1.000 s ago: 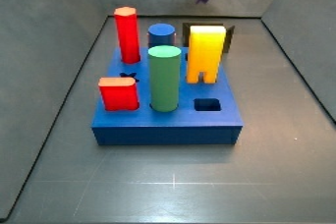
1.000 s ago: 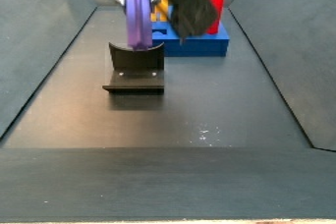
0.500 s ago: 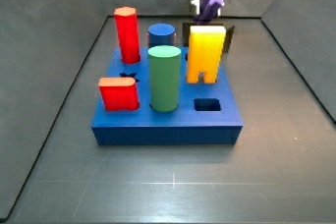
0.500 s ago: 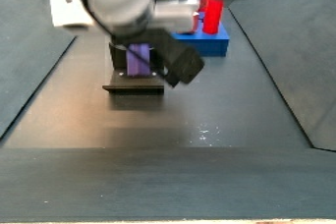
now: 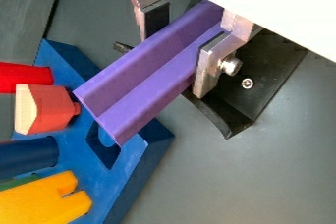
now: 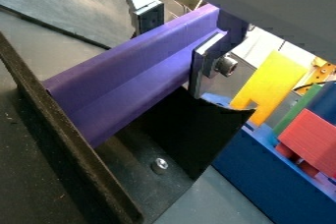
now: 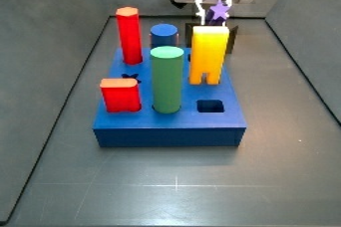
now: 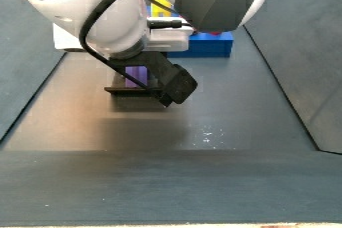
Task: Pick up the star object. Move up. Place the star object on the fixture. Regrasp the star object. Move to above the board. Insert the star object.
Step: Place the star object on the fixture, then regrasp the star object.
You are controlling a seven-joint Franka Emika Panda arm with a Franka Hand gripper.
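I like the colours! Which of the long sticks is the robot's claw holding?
The purple star object. The gripper has its silver fingers clamped on it over the black fixture, while the red peg and green cylinder stand in the blue board, untouched.

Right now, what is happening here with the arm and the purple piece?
The pincer is closed on the star object, a long purple prism, and holds it low over the black fixture, behind the blue board. In both wrist views the silver fingers clamp its sides. Whether the prism already rests on the fixture cannot be told. On the board stand a red peg, a green cylinder and a yellow arch.
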